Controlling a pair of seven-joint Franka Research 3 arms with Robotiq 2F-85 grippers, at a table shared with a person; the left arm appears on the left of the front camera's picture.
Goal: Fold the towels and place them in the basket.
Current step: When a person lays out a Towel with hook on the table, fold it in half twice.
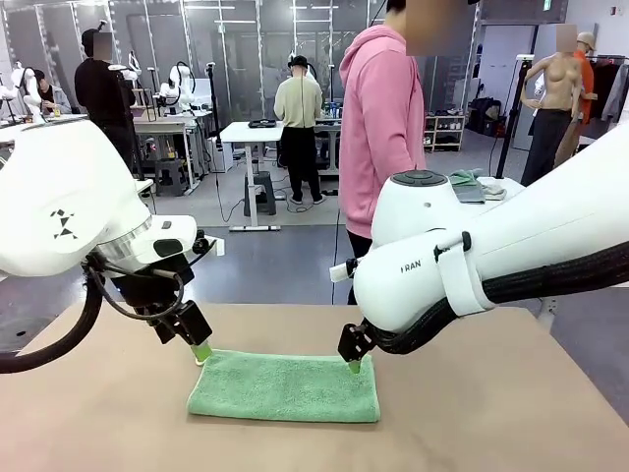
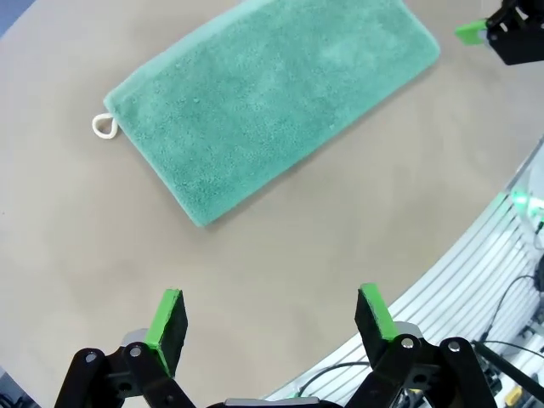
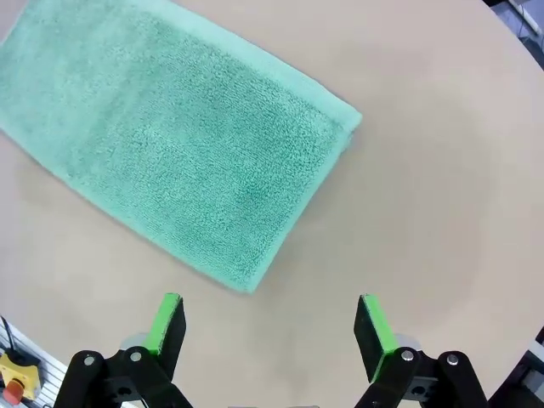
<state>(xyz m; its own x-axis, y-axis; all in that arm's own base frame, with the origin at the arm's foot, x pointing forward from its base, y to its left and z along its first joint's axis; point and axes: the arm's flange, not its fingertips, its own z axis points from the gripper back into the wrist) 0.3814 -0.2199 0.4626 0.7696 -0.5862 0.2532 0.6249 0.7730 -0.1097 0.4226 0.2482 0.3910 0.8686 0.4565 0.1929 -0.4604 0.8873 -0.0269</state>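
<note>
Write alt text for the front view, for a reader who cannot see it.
A folded mint green towel lies flat on a brown table. The left gripper and right gripper are held above the table, on the towel's near side; a person in pink stands beyond.

Bright, even light; soft shadows; sharp focus.

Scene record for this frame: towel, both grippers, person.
towel: mint green, looks folded, lying flat on the table
corner loop: white, sticking out at one corner of the towel
left gripper: open, empty, above the table, nearest the towel's near left corner
right gripper: open, empty, above the table, nearest the towel's near right corner
person: standing at the far side, pink hoodie
</note>
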